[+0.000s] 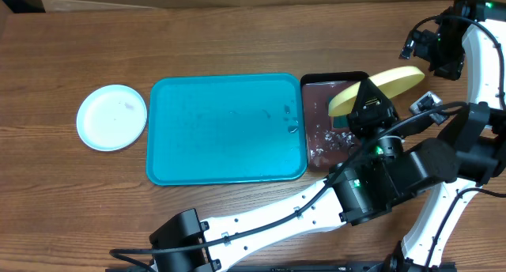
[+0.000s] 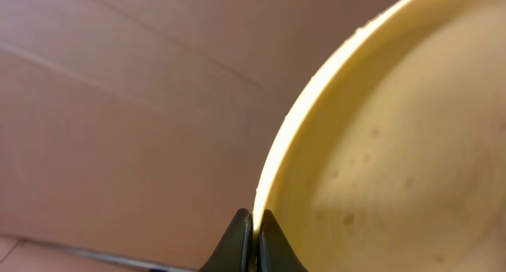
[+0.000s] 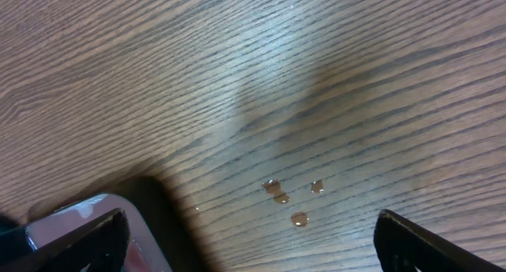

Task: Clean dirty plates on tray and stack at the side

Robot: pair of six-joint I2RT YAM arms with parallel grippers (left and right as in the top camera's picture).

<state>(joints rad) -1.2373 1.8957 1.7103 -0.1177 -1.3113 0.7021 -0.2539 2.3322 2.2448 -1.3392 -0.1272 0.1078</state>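
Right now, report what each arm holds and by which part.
The left fingers pinch the yellow-green plate by its rim; the right fingers stand open, holding nothing.

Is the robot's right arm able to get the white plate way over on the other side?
Probably not. The white plate lies past the tray at the far end, and the left gripper, holding the yellow-green plate, stands between it and the open right gripper.

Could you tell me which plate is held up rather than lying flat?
The yellow-green plate, pinched at its rim by the left gripper; the white plate lies flat on the table.
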